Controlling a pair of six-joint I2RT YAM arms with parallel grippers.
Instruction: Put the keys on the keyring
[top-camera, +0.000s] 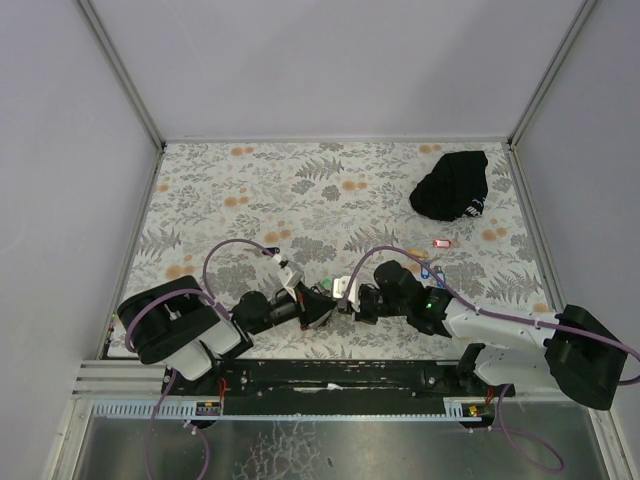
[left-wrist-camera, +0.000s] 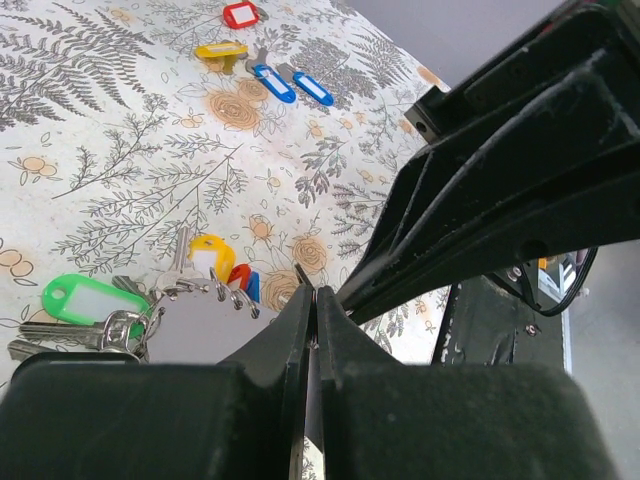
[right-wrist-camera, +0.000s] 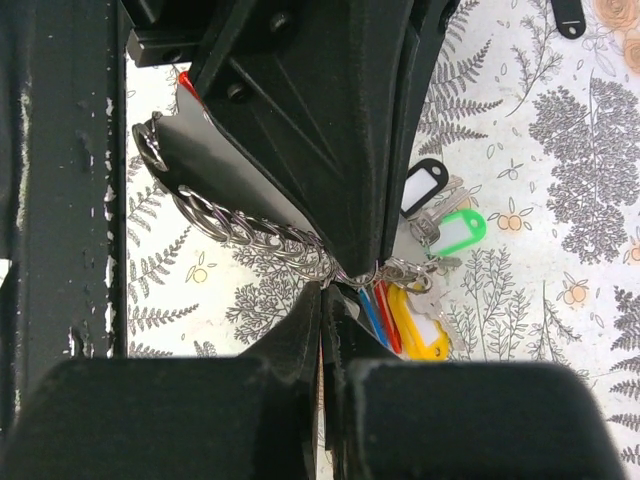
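Left gripper (left-wrist-camera: 312, 300) and right gripper (right-wrist-camera: 322, 305), fingers pressed together, meet at the keyring (left-wrist-camera: 195, 322); loose keys (left-wrist-camera: 272, 82) lie beyond it. Probably best: steady ring, pry coil.

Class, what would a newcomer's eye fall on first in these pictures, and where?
At the near middle of the table, the left tool and right tool meet, shut tip to tip, by a bunch of keys with bright tags. A black cloth bundle sits at the far right; loose tagged keys lie farther out.
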